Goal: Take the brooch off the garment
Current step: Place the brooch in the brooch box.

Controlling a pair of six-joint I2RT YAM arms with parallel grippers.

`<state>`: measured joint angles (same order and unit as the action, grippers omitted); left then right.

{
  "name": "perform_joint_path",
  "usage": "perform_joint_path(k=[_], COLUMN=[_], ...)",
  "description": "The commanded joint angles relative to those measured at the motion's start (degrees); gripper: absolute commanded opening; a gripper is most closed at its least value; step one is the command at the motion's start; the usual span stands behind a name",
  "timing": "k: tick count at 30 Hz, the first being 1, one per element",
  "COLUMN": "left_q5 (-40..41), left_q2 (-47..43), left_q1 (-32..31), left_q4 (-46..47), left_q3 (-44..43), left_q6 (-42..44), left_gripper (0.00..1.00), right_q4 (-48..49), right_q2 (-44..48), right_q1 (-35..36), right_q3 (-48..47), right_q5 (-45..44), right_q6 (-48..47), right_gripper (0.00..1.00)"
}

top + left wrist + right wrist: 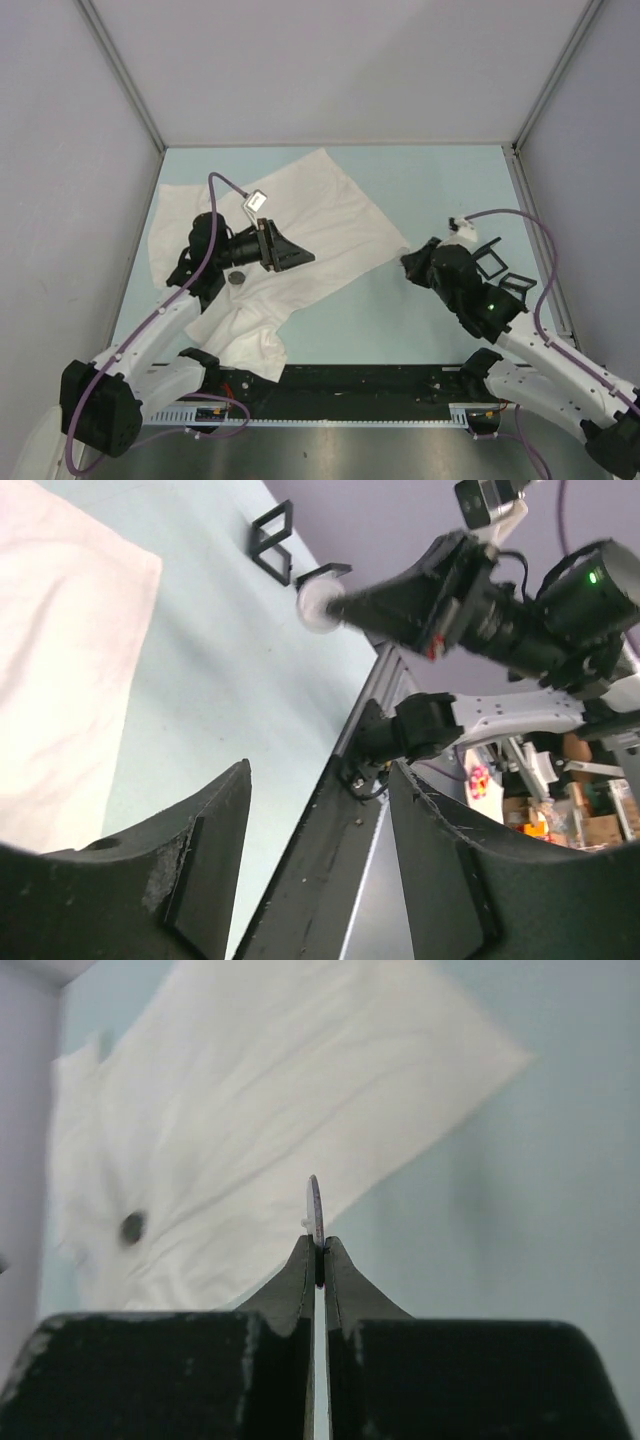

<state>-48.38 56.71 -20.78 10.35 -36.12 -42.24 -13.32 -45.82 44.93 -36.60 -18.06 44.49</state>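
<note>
The white garment (330, 210) lies spread on the teal table, left of centre; it also shows in the left wrist view (60, 630) and the right wrist view (270, 1090). My right gripper (405, 262) (320, 1250) is shut on the brooch (316, 1210), a thin pale disc seen edge-on. It holds the brooch above bare table, just off the garment's right corner. In the left wrist view the brooch (320, 608) is a white round disc at the right gripper's tip. My left gripper (300, 255) (318, 780) is open and empty over the garment's middle, pointing right.
A small dark round piece (237, 278) (132, 1226) sits on the garment's lower left part. Two small black frames (497, 265) (272, 542) stand on the table at the right edge. Grey walls enclose the table. A black rail (350, 385) runs along the near edge.
</note>
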Motion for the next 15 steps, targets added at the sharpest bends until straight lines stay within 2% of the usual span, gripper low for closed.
perform_joint_path(k=[1, 4, 10, 15], left_q5=[0.5, -0.9, -2.6, -3.0], left_q2=[-0.3, 0.4, 1.4, 0.8], left_q1=[-0.3, -0.3, -0.3, -0.3], left_q4=[-6.9, -6.0, -8.3, -9.6], left_q3=[-2.2, -1.9, -2.8, -2.8], left_q6=[6.7, 6.5, 8.0, 8.3], left_gripper=[0.62, 0.63, 0.63, 0.63], right_q4=[-30.6, -39.8, -45.5, -50.7], right_q2=[0.1, -4.3, -6.1, -12.8], right_q1=[-10.3, -18.0, -23.8, -33.9], right_q3=[-4.2, -8.0, -10.7, -12.2], right_q5=[-17.6, -18.6, -20.1, -23.0], right_q6=[7.6, 10.4, 13.6, 15.4], right_gripper=[0.0, 0.0, 0.0, 0.0])
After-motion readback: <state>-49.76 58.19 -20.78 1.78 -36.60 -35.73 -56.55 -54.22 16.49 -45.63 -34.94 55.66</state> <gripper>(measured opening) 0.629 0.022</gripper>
